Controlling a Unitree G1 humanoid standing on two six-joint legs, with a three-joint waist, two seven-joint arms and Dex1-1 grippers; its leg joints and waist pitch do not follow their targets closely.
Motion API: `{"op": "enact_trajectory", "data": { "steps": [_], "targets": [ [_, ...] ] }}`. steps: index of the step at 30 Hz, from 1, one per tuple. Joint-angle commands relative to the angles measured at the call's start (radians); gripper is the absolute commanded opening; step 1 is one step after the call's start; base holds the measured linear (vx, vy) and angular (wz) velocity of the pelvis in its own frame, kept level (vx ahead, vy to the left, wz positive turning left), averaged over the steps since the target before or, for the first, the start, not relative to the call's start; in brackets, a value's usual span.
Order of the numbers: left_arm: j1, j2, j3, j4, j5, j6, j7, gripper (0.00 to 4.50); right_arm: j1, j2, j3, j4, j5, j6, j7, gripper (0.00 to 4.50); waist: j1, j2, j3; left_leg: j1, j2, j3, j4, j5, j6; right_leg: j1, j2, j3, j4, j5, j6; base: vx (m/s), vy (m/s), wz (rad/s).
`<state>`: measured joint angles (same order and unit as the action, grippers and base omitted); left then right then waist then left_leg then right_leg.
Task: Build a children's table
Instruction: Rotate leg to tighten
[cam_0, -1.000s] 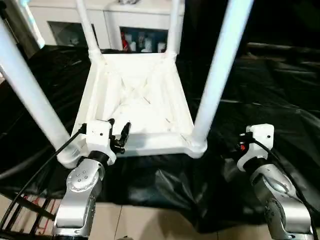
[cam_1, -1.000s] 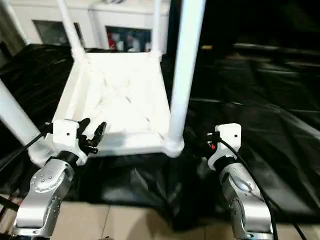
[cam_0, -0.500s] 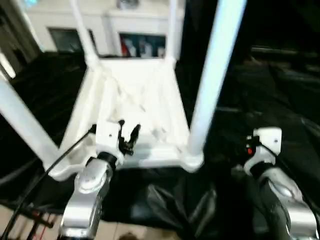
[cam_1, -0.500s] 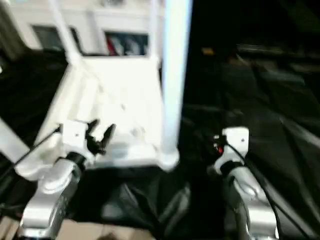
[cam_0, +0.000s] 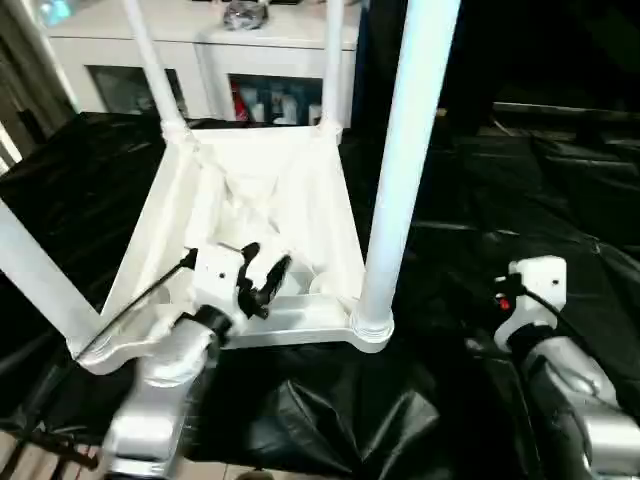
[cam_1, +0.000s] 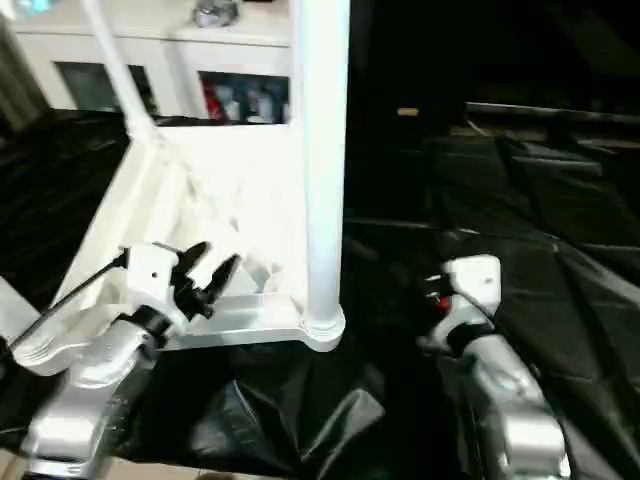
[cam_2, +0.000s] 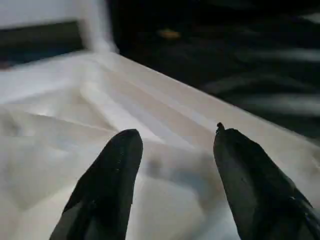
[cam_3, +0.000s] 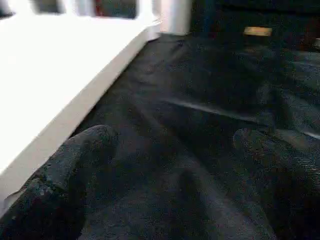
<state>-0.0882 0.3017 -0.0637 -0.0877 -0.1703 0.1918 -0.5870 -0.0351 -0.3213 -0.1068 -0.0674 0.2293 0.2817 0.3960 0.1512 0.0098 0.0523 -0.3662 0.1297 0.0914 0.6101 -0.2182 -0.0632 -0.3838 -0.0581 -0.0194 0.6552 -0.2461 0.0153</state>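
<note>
Upturned tabletop (cam_0: 250, 190) bears four legs (cam_0: 405, 160); two grippers (cam_0: 262, 278) apart.

My table (cam_0: 520, 180) wears crumpled black cloth; behind it stands a white cabinet (cam_0: 200, 50) with glass doors, something silvery (cam_0: 243, 13) on top.

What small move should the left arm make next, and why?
Probably lower the left gripper onto the tabletop's near rim and close. Its fingers are open and empty above the ribbed underside, all four legs already stand in their sockets, so turning the table over seems to remain.
</note>
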Motion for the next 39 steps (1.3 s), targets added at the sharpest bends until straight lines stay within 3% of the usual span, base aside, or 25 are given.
{"op": "enact_trajectory", "data": {
  "steps": [1,2,4,5,7,8,9,10,11,12,14,17,18,19,20,22,24,27,30,31,32,33,36,39],
  "targets": [
    [-0.036,0.052,-0.051,0.005,-0.048,0.053,-0.165,3.02,-0.006,-0.038,-0.001,0.02,0.024,0.009,0.066,4.5,-0.001,0.012,-0.053,0.011,0.065,-0.005,-0.068,-0.029,0.011,0.044,-0.06,0.031,-0.072,0.138,-0.146,0.0,0.0,0.0],
    [-0.061,0.092,-0.083,0.01,-0.063,0.077,-0.248,3.02,-0.008,-0.07,-0.002,0.033,0.027,0.006,0.101,4.5,-0.002,0.012,-0.048,0.009,0.068,-0.003,-0.077,-0.092,0.013,0.045,-0.06,0.03,-0.077,0.082,-0.181,0.0,0.0,0.0],
    [-0.089,0.111,-0.106,0.03,-0.055,0.097,-0.279,3.25,-0.011,-0.092,-0.003,0.044,0.03,0.0,0.126,4.5,0.0,0.018,-0.042,0.01,0.071,-0.001,-0.086,-0.178,0.011,0.041,-0.064,0.032,-0.083,-0.009,-0.198,-0.029,0.018,-0.01],
    [-0.112,0.127,-0.134,0.047,-0.043,0.099,-0.318,3.4,-0.009,-0.104,-0.004,0.034,0.045,0.011,0.156,4.5,-0.001,0.015,-0.036,0.009,0.069,0.002,-0.092,-0.251,0.013,0.044,-0.071,0.036,-0.095,-0.113,-0.201,-0.059,0.027,-0.04],
    [-0.149,0.144,-0.172,0.077,-0.025,0.102,-0.366,3.4,-0.005,-0.125,-0.004,0.02,0.063,0.023,0.2,4.5,0.0,0.008,-0.036,0.007,0.074,0.008,-0.096,-0.273,0.019,0.046,-0.081,0.042,-0.101,-0.188,-0.195,-0.058,0.02,-0.04],
    [-0.193,0.144,-0.199,0.115,-0.031,0.114,-0.419,3.4,-0.001,-0.154,0.002,0.006,0.076,0.033,0.25,4.5,0.0,0.013,-0.036,0.008,0.076,0.011,-0.096,-0.27,0.02,0.041,-0.083,0.044,-0.106,-0.225,-0.19,0.0,0.0,0.0],
    [-0.225,0.14,-0.214,0.148,-0.022,0.115,-0.44,3.4,0.005,-0.175,0.009,-0.005,0.085,0.036,0.287,4.5,0.003,0.025,-0.039,0.011,0.075,0.012,-0.094,-0.272,0.019,0.04,-0.083,0.046,-0.107,-0.241,-0.187,0.0,0.0,0.0],
    [-0.261,0.136,-0.23,0.189,-0.013,0.108,-0.472,3.4,0.01,-0.2,0.016,-0.015,0.092,0.037,0.327,4.5,0.005,0.013,-0.043,0.011,0.076,0.016,-0.091,-0.233,0.028,0.044,-0.084,0.049,-0.106,-0.199,-0.193,0.0,0.0,0.0],
    [-0.261,0.136,-0.23,0.189,-0.013,0.108,-0.472,3.4,0.01,-0.2,0.016,-0.015,0.092,0.037,0.327,4.5,0.006,0.017,-0.046,0.009,0.076,0.017,-0.088,-0.213,0.032,0.045,-0.085,0.049,-0.104,-0.172,-0.198,0.0,0.0,0.0],
    [-0.283,0.132,-0.237,0.22,-0.005,0.09,-0.493,3.4,0.011,-0.213,0.018,-0.018,0.094,0.041,0.342,4.5,0.004,0.016,-0.047,0.0,0.076,0.017,-0.085,-0.173,0.039,0.05,-0.086,0.047,-0.098,-0.128,-0.207,0.0,0.0,0.0],
    [-0.377,0.118,-0.26,0.354,0.006,0.063,-0.547,3.4,0.021,-0.264,0.03,-0.037,0.119,0.061,0.414,4.5,0.005,0.019,-0.052,0.003,0.071,0.025,-0.076,-0.131,0.054,0.045,-0.079,0.045,-0.103,-0.114,-0.21,0.0,0.0,0.0],
    [-0.42,0.111,-0.271,0.425,0.021,0.044,-0.565,3.12,0.033,-0.291,0.042,-0.062,0.13,0.072,0.453,4.5,0.01,0.024,-0.057,-0.002,0.073,0.026,-0.07,-0.096,0.064,0.049,-0.081,0.044,-0.098,-0.069,-0.221,0.0,0.0,0.0],
    [-0.44,0.113,-0.282,0.46,0.03,0.033,-0.576,3.0,0.037,-0.301,0.047,-0.073,0.132,0.077,0.467,4.5,0.012,0.03,-0.059,-0.002,0.074,0.024,-0.068,-0.085,0.068,0.049,-0.08,0.043,-0.094,-0.048,-0.223,0.0,0.0,0.0],
    [-0.46,0.116,-0.297,0.497,0.039,0.027,-0.599,2.9,0.041,-0.309,0.048,-0.087,0.143,0.089,0.483,4.5,0.01,0.027,-0.06,-0.002,0.074,0.026,-0.068,-0.082,0.074,0.049,-0.079,0.042,-0.096,-0.04,-0.223,0.0,0.0,0.0],
    [-0.474,0.115,-0.31,0.525,0.05,0.026,-0.608,2.8,0.044,-0.315,0.049,-0.093,0.148,0.095,0.493,4.5,0.011,0.031,-0.061,-0.002,0.075,0.025,-0.068,-0.081,0.072,0.048,-0.08,0.041,-0.095,-0.04,-0.227,0.0,0.0,0.0],
    [-0.478,0.114,-0.313,0.534,0.054,0.028,-0.608,2.64,0.046,-0.317,0.049,-0.095,0.148,0.096,0.496,4.5,0.011,0.03,-0.061,-0.001,0.077,0.025,-0.069,-0.092,0.068,0.048,-0.081,0.041,-0.095,-0.056,-0.23,0.0,0.0,0.0],
    [-0.488,0.096,-0.313,0.561,0.048,0.046,-0.622,2.53,0.054,-0.32,0.049,-0.109,0.15,0.104,0.5,4.5,0.011,0.038,-0.059,0.0,0.08,0.026,-0.071,-0.116,0.058,0.045,-0.083,0.042,-0.1,-0.099,-0.238,0.0,0.0,0.0],
    [-0.501,0.081,-0.317,0.595,0.05,0.031,-0.628,2.23,0.058,-0.324,0.051,-0.111,0.154,0.105,0.503,4.5,0.017,0.037,-0.058,0.003,0.082,0.026,-0.074,-0.141,0.05,0.044,-0.084,0.043,-0.103,-0.127,-0.244,0.0,0.0,0.0],
    [-0.53,0.045,-0.318,0.673,0.069,-0.016,-0.609,1.93,0.06,-0.329,0.056,-0.114,0.153,0.107,0.509,4.5,0.023,0.037,-0.06,0.003,0.083,0.027,-0.073,-0.135,0.051,0.044,-0.084,0.044,-0.104,-0.113,-0.241,0.0,0.0,0.0],
    [-0.534,0.041,-0.319,0.685,0.074,-0.024,-0.604,1.83,0.061,-0.329,0.057,-0.115,0.152,0.108,0.51,4.5,0.026,0.042,-0.06,0.003,0.083,0.026,-0.073,-0.136,0.052,0.043,-0.085,0.044,-0.104,-0.108,-0.243,0.0,0.0,0.0],
    [-0.542,0.034,-0.321,0.711,0.085,-0.041,-0.597,1.78,0.061,-0.327,0.058,-0.118,0.153,0.111,0.514,4.5,0.025,0.038,-0.061,0.0,0.083,0.026,-0.072,-0.122,0.053,0.046,-0.084,0.044,-0.101,-0.068,-0.245,0.0,0.0,0.0],
    [-0.544,0.033,-0.321,0.716,0.087,-0.045,-0.596,1.72,0.062,-0.327,0.059,-0.118,0.153,0.111,0.515,4.5,0.026,0.044,-0.063,0.0,0.083,0.025,-0.071,-0.117,0.053,0.046,-0.085,0.043,-0.099,-0.057,-0.244,0.0,0.0,0.0],
    [-0.552,0.033,-0.327,0.737,0.105,-0.056,-0.594,1.48,0.065,-0.325,0.057,-0.123,0.159,0.115,0.52,4.5,0.025,0.042,-0.063,-0.002,0.082,0.025,-0.07,-0.105,0.058,0.05,-0.085,0.042,-0.097,-0.019,-0.247,0.0,0.0,0.0],
    [-0.555,0.033,-0.329,0.753,0.109,-0.06,-0.62,1.21,0.073,-0.322,0.054,-0.132,0.166,0.121,0.518,4.5,0.027,0.044,-0.061,-0.002,0.083,0.026,-0.072,-0.116,0.057,0.048,-0.086,0.043,-0.103,-0.073,-0.241,0.0,0.0,0.0]
  ]
}}
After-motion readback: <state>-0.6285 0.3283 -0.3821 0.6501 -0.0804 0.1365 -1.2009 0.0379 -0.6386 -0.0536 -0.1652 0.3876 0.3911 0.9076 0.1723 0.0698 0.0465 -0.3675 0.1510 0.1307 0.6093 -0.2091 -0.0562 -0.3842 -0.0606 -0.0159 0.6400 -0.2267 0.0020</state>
